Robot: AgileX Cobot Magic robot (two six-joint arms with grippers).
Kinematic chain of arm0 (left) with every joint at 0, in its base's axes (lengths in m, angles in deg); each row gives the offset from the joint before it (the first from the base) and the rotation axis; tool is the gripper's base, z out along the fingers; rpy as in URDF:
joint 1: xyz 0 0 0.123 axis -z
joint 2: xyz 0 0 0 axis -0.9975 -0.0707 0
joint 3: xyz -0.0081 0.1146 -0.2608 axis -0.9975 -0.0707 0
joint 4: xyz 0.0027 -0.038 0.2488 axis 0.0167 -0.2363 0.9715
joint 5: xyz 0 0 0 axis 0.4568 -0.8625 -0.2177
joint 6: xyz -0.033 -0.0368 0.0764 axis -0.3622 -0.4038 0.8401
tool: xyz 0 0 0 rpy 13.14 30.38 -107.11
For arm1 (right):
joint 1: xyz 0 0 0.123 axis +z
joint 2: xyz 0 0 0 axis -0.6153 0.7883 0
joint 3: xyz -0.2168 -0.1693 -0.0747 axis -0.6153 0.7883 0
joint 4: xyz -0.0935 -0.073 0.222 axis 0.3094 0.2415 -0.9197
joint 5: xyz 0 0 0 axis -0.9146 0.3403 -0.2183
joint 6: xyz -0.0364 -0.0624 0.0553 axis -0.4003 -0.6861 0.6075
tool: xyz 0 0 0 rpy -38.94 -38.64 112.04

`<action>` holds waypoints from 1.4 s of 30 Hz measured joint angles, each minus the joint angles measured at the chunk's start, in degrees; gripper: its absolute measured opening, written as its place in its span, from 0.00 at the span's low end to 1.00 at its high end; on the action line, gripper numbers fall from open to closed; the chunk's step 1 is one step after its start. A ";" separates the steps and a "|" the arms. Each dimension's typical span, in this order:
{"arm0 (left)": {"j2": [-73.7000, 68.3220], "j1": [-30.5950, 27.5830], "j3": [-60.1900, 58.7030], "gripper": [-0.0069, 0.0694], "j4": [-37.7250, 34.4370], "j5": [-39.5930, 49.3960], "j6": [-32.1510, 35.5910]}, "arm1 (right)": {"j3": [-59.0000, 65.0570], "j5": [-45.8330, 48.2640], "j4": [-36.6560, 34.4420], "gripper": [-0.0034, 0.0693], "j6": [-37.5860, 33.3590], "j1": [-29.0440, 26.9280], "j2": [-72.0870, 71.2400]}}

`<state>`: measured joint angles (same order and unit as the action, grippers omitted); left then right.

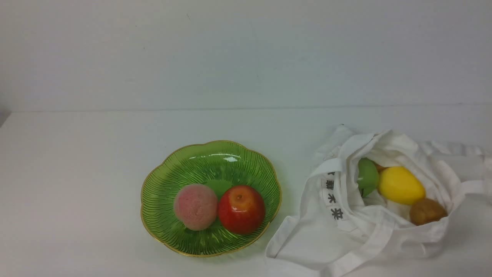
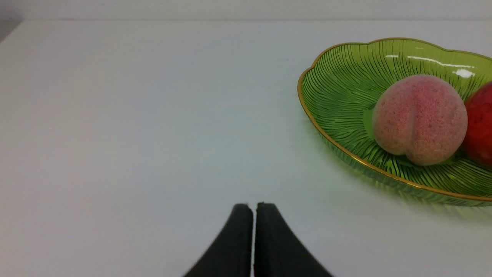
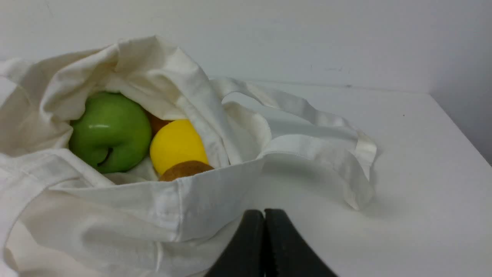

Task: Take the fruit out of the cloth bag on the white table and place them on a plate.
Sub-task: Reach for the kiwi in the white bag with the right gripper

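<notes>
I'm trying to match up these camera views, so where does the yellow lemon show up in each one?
Front view: the yellow lemon sits on the right, in the mouth of the cloth bag, between the green fruit and the brown kiwi.
Left wrist view: not in it.
Right wrist view: the lemon is in the bag's mouth, beside the green fruit.
Shared landmark: the green fruit.

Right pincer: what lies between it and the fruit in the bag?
Right wrist view: the bag's near cloth edge stands between the right pincer and the kiwi, lemon and green apple.
</notes>
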<state>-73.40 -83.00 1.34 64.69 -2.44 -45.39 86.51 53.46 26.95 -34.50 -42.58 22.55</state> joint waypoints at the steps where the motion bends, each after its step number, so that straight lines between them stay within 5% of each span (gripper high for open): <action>1: 0.00 0.00 0.00 0.08 0.00 0.00 0.00 | 0.00 0.00 0.00 0.03 0.00 0.00 0.00; 21: 0.00 0.00 0.00 0.08 0.00 0.00 -0.05 | 0.08 -0.79 -1.39 0.03 0.49 0.00 0.00; 33: 0.00 0.00 0.00 0.08 0.00 0.00 -0.05 | 0.36 -23.97 -42.00 0.03 7.51 0.00 0.00; 42: 0.00 0.00 0.00 0.08 0.00 0.00 -0.05 | -1.71 -26.75 -52.67 0.03 6.84 0.10 0.00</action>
<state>-73.40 -83.00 1.34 64.69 -2.44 -45.45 84.80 26.72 -25.72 -27.67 -42.49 22.55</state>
